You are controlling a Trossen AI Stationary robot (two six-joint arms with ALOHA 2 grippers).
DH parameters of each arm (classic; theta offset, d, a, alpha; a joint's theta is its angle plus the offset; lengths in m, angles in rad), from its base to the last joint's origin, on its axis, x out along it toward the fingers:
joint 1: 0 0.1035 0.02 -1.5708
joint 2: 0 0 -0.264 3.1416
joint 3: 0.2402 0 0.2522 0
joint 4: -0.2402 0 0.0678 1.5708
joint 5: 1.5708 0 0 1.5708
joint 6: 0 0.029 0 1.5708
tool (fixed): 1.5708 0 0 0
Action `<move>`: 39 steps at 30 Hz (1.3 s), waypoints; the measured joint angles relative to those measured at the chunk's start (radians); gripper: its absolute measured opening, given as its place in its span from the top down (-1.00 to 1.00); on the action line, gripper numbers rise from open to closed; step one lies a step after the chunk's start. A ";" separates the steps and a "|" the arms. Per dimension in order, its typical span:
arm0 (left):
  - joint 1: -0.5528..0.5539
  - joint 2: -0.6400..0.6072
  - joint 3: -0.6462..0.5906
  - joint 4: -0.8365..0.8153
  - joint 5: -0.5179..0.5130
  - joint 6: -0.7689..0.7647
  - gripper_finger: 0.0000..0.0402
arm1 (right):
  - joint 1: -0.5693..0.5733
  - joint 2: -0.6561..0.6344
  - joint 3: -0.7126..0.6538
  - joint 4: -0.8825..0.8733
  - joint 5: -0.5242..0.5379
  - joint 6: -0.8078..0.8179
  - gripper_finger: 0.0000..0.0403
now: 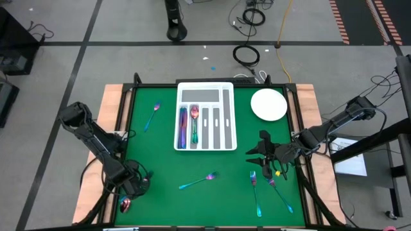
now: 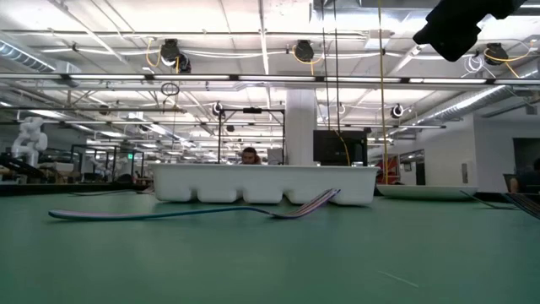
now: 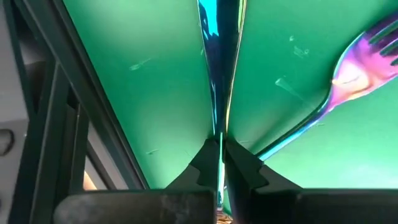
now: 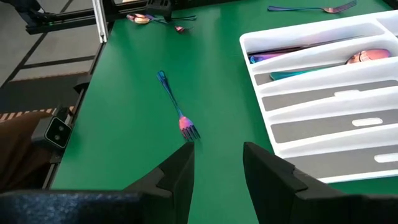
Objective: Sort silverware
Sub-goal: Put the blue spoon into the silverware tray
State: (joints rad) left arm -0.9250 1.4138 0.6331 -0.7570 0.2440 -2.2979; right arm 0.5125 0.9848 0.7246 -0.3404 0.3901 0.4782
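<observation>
Down at the near left corner of the green desk (image 1: pixel 192 160) the left claw (image 1: pixel 131 186) is clamped shut on a thin rainbow spoon handle (image 3: pixel 219 74). Near right there's a couple of forks (image 1: pixel 257 189) on the mat, and the right claw (image 1: pixel 262 154) hangs just beyond them, fingers apart, holding nothing. A lone fork (image 1: pixel 198 181) sits mid-desk. Further back, the white tray (image 1: pixel 205 90) has a few pieces (image 1: pixel 188 125) in its left slots, another fork (image 1: pixel 153 115) lies left of it, and a round white plate (image 1: pixel 268 104) sits off right.
</observation>
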 joint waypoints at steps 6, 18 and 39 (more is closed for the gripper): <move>0.024 -0.041 -0.007 -0.041 -0.008 -0.019 0.95 | 0.000 0.000 0.000 0.001 0.000 -0.005 0.38; 0.103 -0.237 0.073 -0.208 -0.174 0.013 0.95 | 0.000 0.000 0.000 0.029 0.000 -0.048 0.38; 0.531 -0.183 0.428 0.070 -0.605 1.158 0.95 | 0.000 0.000 0.000 0.037 0.001 -0.053 0.38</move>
State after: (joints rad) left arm -0.3943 1.2313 1.0608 -0.6868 -0.3612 -1.1399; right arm 0.5121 0.9848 0.7246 -0.3033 0.3908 0.4255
